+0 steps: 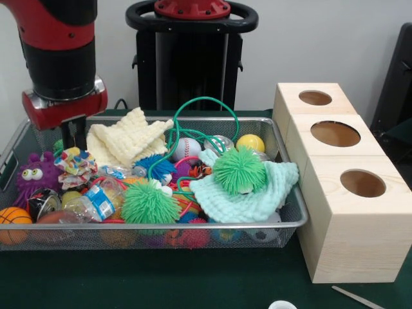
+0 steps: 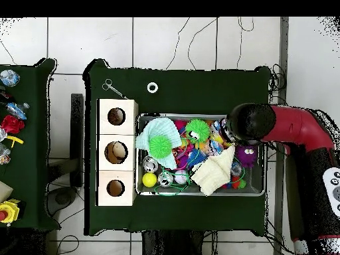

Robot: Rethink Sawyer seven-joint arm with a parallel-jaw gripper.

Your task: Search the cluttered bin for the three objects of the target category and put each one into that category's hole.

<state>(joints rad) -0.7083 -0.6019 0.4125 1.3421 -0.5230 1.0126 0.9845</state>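
Note:
The wire mesh bin [image 1: 251, 118] [image 2: 260, 179] is full of mixed toys. In it lie two green fuzzy balls [image 1: 239, 169] [image 1: 149, 203], a cream knitted cloth [image 1: 129, 136] [image 2: 214, 174], a mint cloth [image 1: 248, 199] [image 2: 159, 131], a baseball [image 1: 187, 149], a yellow ball [image 1: 250, 142] [image 2: 150, 179], a purple monster toy [image 1: 37, 174] [image 2: 246, 156], a small basketball [image 1: 13, 222] and a looped green cable [image 1: 205, 103]. My gripper [image 1: 76, 136] hangs over the bin's far left corner, just above the toys; it is closed on a multicoloured cloth. In the overhead view the arm [image 2: 251, 123] covers it.
A wooden box [image 1: 351, 212] [image 2: 117, 171] with three round holes [image 1: 315, 98] [image 1: 335, 133] [image 1: 363, 183] stands against the bin's right side. Something pale shows in the middle hole [image 2: 116, 152]. A white ring [image 2: 153, 87] and a metal tool [image 2: 113, 87] lie on the green table.

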